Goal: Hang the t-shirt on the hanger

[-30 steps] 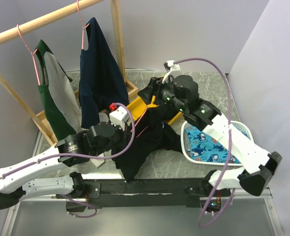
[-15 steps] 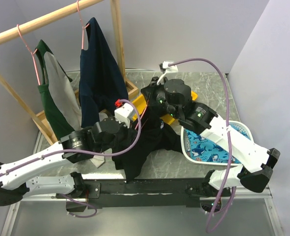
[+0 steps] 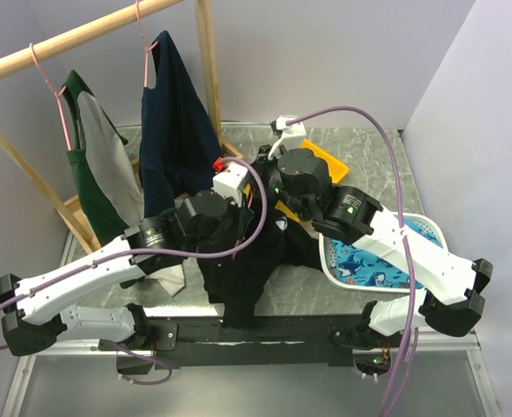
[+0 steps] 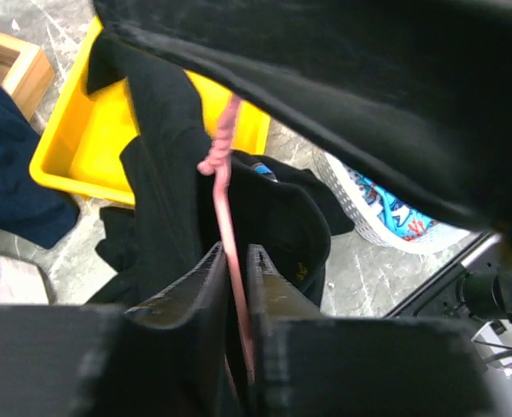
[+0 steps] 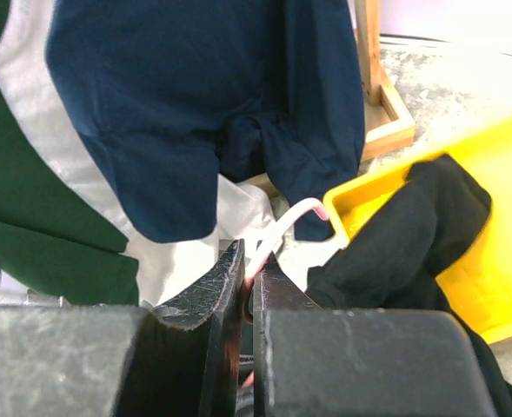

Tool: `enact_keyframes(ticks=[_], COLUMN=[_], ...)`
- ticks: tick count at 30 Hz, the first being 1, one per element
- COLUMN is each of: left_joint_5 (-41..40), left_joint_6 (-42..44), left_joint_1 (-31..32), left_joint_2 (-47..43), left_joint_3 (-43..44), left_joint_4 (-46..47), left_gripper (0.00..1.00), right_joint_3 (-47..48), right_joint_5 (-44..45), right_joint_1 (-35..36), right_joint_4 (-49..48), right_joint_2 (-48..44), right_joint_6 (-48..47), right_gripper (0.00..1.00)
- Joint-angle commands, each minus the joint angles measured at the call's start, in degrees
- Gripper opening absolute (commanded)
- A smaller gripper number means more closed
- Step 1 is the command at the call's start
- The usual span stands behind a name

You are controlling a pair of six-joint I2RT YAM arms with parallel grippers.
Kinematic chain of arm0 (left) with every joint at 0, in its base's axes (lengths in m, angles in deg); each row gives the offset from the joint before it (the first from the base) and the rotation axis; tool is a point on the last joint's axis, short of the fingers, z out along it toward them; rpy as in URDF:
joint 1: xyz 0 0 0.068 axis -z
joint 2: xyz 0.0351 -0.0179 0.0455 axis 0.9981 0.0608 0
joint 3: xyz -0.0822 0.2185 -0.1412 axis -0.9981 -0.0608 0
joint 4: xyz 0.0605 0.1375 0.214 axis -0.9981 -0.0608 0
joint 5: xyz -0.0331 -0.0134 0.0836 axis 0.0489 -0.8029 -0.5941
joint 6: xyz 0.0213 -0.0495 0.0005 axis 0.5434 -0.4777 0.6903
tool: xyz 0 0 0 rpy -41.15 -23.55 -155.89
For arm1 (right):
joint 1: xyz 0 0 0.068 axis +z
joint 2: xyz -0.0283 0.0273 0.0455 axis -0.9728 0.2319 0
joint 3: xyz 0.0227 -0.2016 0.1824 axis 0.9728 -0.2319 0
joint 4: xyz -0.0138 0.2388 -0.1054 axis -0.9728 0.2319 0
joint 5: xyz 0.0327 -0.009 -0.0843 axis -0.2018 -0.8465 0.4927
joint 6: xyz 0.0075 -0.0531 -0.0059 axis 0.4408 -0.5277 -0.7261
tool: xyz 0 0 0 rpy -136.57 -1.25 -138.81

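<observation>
**Top view.** The black fabric t-shirt (image 3: 242, 269) hangs bunched between the two wrists above mid-table, with its lower end drooping toward the near edge. The left arm (image 3: 90, 274) reaches in from the low left and the right arm (image 3: 395, 239) from the right. Their wrists are close together over the shirt's upper part. We judge the cloth light, limp and prone to sag wherever it is unsupported, so the collar or a shoulder seam is the best hold.

**Left wrist view.** The left gripper (image 4: 236, 256) has its jaws nearly together, clamped on the thin pink wire hanger (image 4: 225, 217) just below its twisted neck. Black cloth is draped on either side. The wire is stiff, thin and smooth, and probably swivels in a pinch.

**Right wrist view.** The right gripper (image 5: 249, 261) has its jaws pressed onto the hanger's pale hook end. A shirt fold lies over the yellow plastic tray (image 5: 490, 252). We cannot tell whether the wire sits inside the collar.
</observation>
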Motion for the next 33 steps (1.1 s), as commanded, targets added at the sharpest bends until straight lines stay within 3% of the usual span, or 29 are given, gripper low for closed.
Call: enact_keyframes(ticks=[1, 5, 7, 8, 11, 14, 19, 23, 31, 33], left_joint_5=[-1.4, -1.4, -0.9, -0.9, -0.6, 0.3, 1.0, 1.7, 3.1, 3.3], left_joint_6=[0.6, 0.5, 0.6, 0.5, 0.3, 0.1, -0.3, -0.7, -0.5, -0.8], left_joint_1=[-1.6, -1.7, -1.7, -1.7, -1.8, -1.8, -1.9, -1.9, -1.9, -1.9], left_joint_2=[1.2, 2.2, 0.4, -0.5, -2.8, -4.7, -6.8, -7.4, -6.7, -6.4], left_joint_3=[2.1, 1.8, -0.4, -1.1, -2.1, -3.5, -4.0, -2.5, 1.1, 1.7], left_joint_4=[1.8, 1.4, 3.7, 4.3, 4.5, 5.4, 5.2, 4.1, 2.3, 1.6], left_gripper=[0.03, 0.01, 0.01, 0.01, 0.01, 0.01, 0.01, 0.01, 0.01, 0.01], right_joint_3=[2.0, 0.2, -0.3, -1.4, -4.8, -8.9, -20.1, -27.1, -24.4, -23.3], right_joint_5=[-1.3, -3.9, -5.2, -5.8, -8.9, -12.0, -11.7, -14.1, -11.9, -10.5], right_joint_1=[0.7, 0.7, 0.6, 0.6, 0.3, 0.3, -0.4, -1.5, -1.4, -1.5], right_joint_4=[-1.0, -2.9, -3.1, -3.3, -5.2, -6.7, -9.4, -10.2, -6.3, -4.9], right_joint_2=[-0.6, -1.9, -2.8, -3.4, -6.9, -10.9, -19.3, -19.5, -12.9, -11.6], right_joint_6=[1.8, 1.0, -0.2, -0.5, -1.9, -2.6, -1.8, -2.1, -3.4, -3.2], right_gripper=[0.00, 0.03, 0.15, 0.27, 0.49, 0.61, 0.63, 0.63, 0.62, 0.53])
